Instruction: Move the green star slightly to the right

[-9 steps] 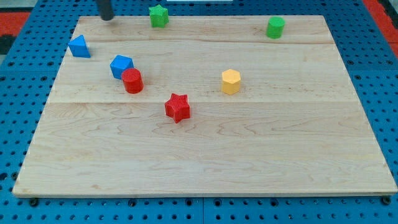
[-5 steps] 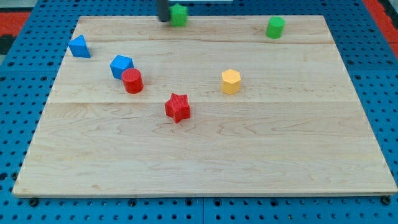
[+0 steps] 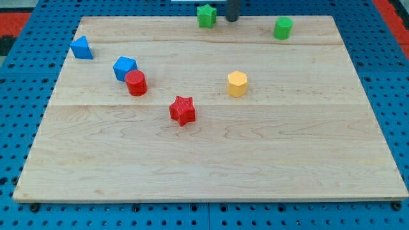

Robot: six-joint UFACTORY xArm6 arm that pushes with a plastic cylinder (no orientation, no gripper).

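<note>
The green star (image 3: 206,15) sits at the top edge of the wooden board (image 3: 211,160), about at the board's middle from left to right. My tip (image 3: 232,19) is just to the star's right, a short gap away, not touching it. The rod rises out of the view's top.
A green block (image 3: 283,27) stands at the top right. A blue triangular block (image 3: 81,48) is at the top left. A blue block (image 3: 124,67) touches a red cylinder (image 3: 135,83). A red star (image 3: 183,110) and a yellow hexagonal block (image 3: 237,84) lie mid-board.
The green star has slid rightward along the top edge. My tip moved from far left of the star, pushed against its left side, and now stands on its right.
</note>
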